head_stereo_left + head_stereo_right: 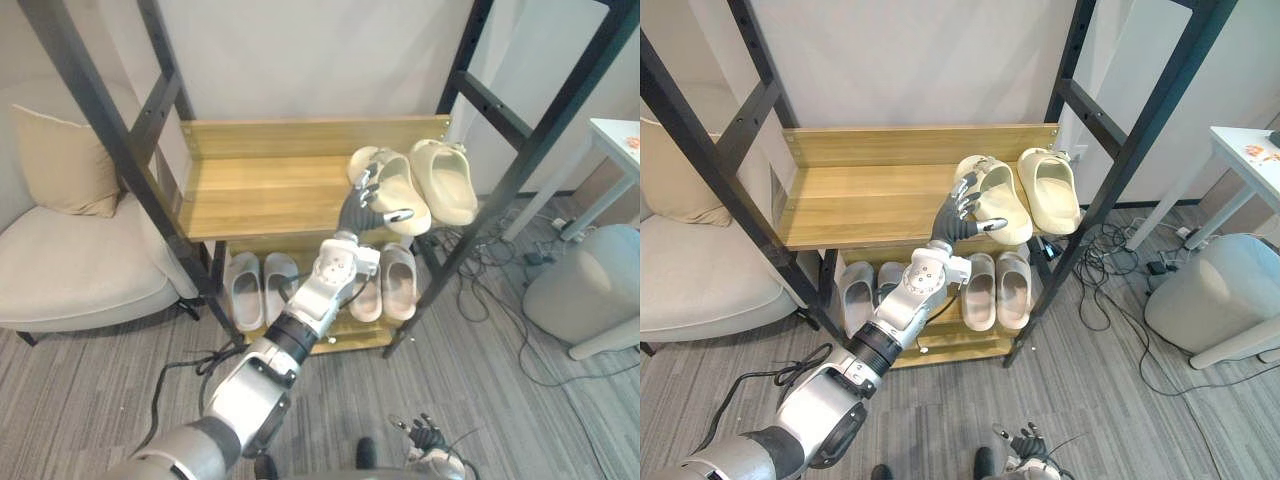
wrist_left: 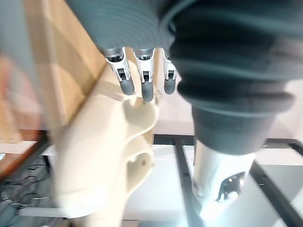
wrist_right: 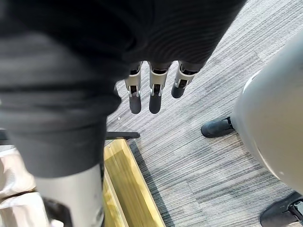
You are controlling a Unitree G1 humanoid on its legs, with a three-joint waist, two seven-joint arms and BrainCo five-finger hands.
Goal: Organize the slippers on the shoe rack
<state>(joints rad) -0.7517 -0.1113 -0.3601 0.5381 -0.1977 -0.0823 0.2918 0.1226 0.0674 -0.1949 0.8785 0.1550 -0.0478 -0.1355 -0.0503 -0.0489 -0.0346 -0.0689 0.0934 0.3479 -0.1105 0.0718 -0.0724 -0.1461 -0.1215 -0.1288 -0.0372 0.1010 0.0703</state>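
Cream slipper lies on the top shelf with the left robot hand open at it; its mate sits just right and grey pairs below, so only straightening looks left

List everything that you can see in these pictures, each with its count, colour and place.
Shoe rack: one, black frame with wooden shelves, centre.
Cream slippers: two, upper shelf, right end.
Grey slippers: two, lower shelf, left part.
Pale slippers: two, pale beige, lower shelf, right part.
Armchair: one, beige, left of the rack.
Cushion: one, beige, on the armchair.
Table: one, white, far right.
Pouf: one, light grey, floor at right.
Left hand: open, at the left cream slipper.
Right hand: open, low above the floor.
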